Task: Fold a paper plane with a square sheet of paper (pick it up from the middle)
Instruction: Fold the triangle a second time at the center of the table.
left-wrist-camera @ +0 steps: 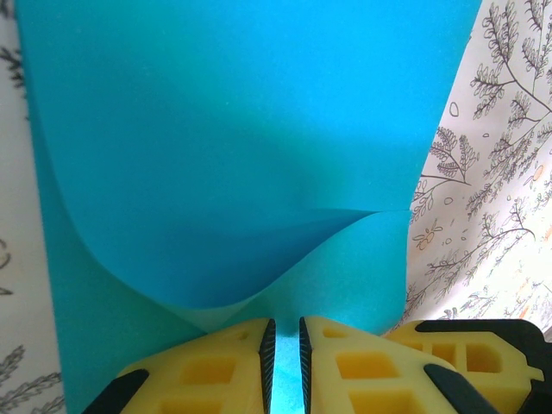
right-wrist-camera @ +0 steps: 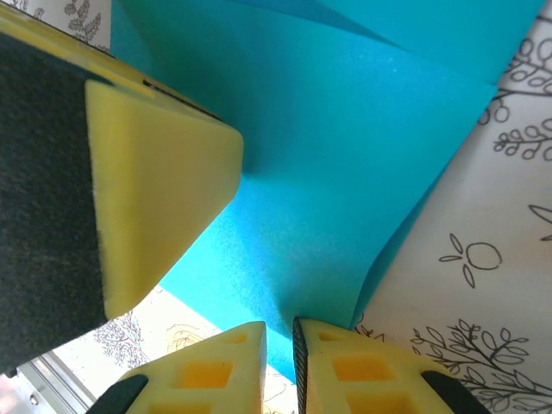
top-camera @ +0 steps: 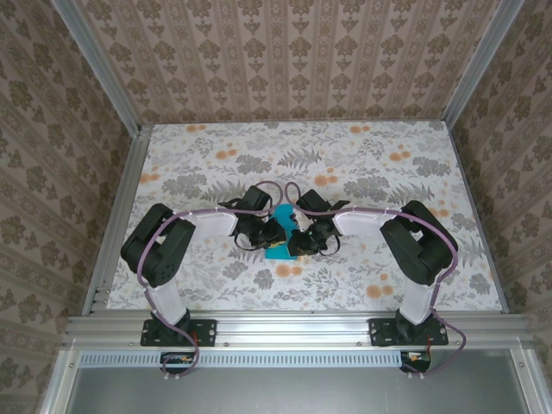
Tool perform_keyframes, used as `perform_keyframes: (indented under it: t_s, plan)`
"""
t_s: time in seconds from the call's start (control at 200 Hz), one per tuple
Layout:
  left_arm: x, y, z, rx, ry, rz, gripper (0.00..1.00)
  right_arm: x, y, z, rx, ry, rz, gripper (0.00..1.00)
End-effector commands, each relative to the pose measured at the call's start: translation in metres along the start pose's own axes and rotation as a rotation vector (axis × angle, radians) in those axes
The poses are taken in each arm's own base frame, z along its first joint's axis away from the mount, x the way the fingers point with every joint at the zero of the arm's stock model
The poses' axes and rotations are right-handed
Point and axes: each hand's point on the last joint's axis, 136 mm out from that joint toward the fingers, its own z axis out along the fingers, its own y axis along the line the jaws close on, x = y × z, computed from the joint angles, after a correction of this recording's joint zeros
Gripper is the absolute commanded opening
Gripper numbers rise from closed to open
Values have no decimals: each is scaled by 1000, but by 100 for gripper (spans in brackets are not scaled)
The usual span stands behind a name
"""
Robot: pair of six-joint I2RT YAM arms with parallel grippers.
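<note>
1. The square sheet of paper (top-camera: 278,251) is at the middle of the worktop (top-camera: 362,172), between the two arms' wrists. It is lifted and bent rather than lying flat.
2. In the left wrist view the square sheet of paper (left-wrist-camera: 241,147) rises as a broad turquoise face. One layer curls forward in a soft curve, and a shallow crease runs to its right edge.
3. The left pincer (left-wrist-camera: 283,332) is slightly open over the sheet's lower part. Its yellow fingers stand almost together, with a turquoise sliver in the narrow gap.
4. In the right wrist view the sheet (right-wrist-camera: 345,147) slopes down to a point that drops into the right pincer (right-wrist-camera: 279,336), which is likewise slightly open.
5. A yellow, black-padded finger (right-wrist-camera: 155,190) of the left pincer presses against the sheet at the left of that view.
6. From above, the left pincer (top-camera: 269,231) and right pincer (top-camera: 302,235) meet close together over the paper.
7. The flower-patterned worktop (left-wrist-camera: 500,172) shows beside the sheet in both wrist views (right-wrist-camera: 483,259).
</note>
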Motion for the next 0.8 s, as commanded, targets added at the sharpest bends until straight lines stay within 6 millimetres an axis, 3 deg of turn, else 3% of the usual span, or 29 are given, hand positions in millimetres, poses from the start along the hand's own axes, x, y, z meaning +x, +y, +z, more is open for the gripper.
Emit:
perform_keyframes:
  t_s: [0.0, 0.53, 0.795]
  plan:
    - [10, 25, 6, -98, 28, -46, 19, 19, -4, -1, 1, 77, 22, 19]
    - [10, 27, 7, -102, 28, -48, 19, 44, -21, -1, 58, 148, 24, 12]
    - [10, 27, 7, -102, 28, -51, 19, 45, -15, -13, 47, 136, 4, 12]
